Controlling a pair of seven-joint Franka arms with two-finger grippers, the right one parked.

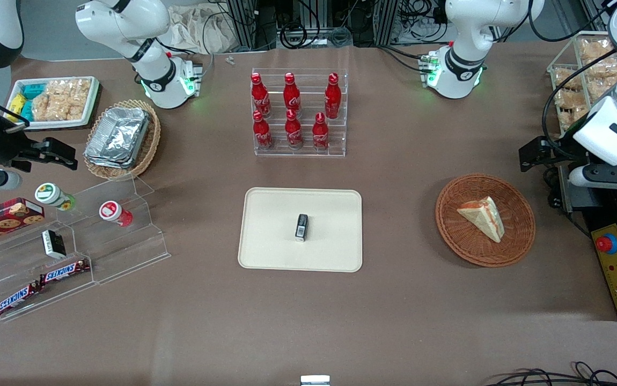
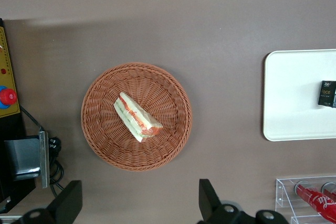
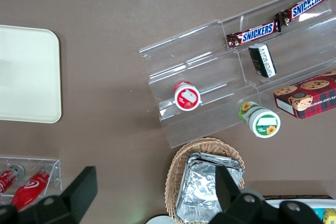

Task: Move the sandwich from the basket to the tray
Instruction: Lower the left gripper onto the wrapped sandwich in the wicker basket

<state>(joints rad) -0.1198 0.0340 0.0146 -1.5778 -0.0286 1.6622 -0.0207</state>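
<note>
Chocolate bars (image 1: 64,272) on a clear stepped stand sit closest to the front camera, at the parked arm's end of the bench; not part of the task.

Tray (image 1: 271,241): cream, flat on the bench at mid-width. Holds one small dark packet (image 1: 301,227) near its centre. No sandwich is on it.

Basket (image 1: 448,236): round, reddish-brown wicker, at 3 o'clock from the tray in the front view and well apart from it, toward the working arm's end.

Sandwich (image 1: 483,217): one wedge, lying flat inside the basket, long axis running roughly 10 to 4 o'clock in the front view, red and green filling showing along one edge. Nothing is touching it.

Claw (image 2: 139,209): held high above the bench near the basket, fingers spread wide, nothing between them.

Cola bottles (image 1: 293,110): six in a clear rack, at 12 o'clock from the tray, farther from the camera.

Progress, as judged: nothing done yet. Descent to the basket, grasp, lift, carry and release on the tray all remain. The tray's bare area around the packet looks ample for the wedge.
</note>
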